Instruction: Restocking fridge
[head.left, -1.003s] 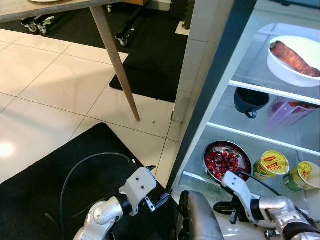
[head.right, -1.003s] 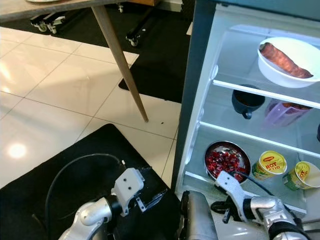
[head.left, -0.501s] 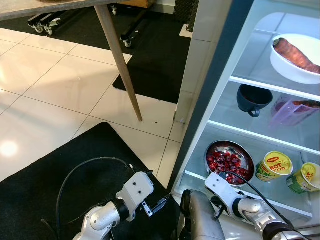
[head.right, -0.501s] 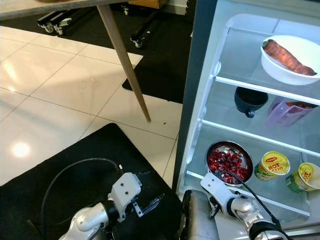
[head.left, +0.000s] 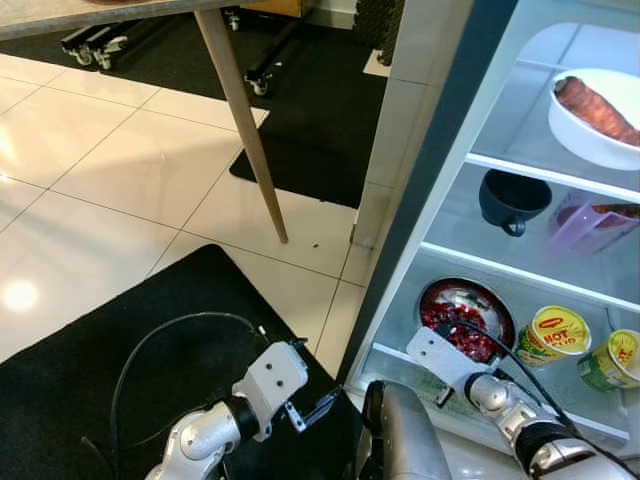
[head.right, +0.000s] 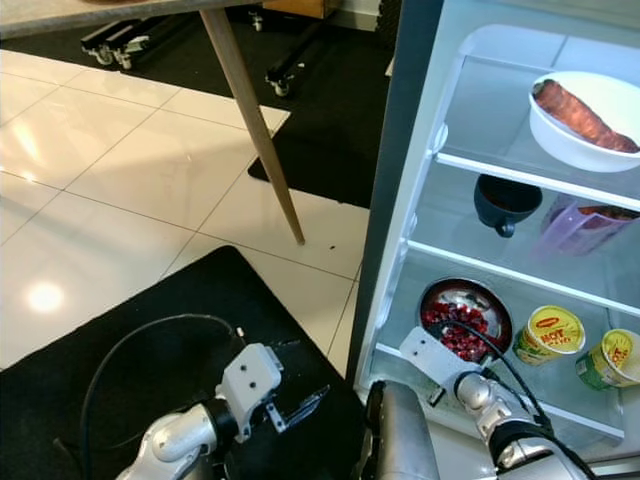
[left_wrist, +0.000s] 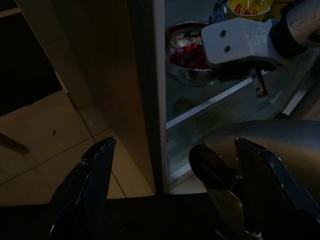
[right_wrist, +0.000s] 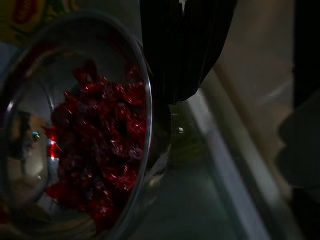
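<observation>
The steel bowl of red berries (head.left: 467, 317) sits on the fridge's bottom shelf (head.left: 560, 302), tucked toward the front with two yellow tubs (head.left: 560, 335) just beside it, so I'd guess it's been parked where it's easy to reach. The right gripper (right_wrist: 182, 45) hangs right at the bowl's rim, but I can't tell if it's gripping. The left gripper (left_wrist: 175, 187) waits spread open and empty, outside the fridge, well clear of the bowl.

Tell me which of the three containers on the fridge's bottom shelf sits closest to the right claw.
The steel bowl of red pieces, right beside the right claw; the two yellow-lidded cups stand farther right.
</observation>
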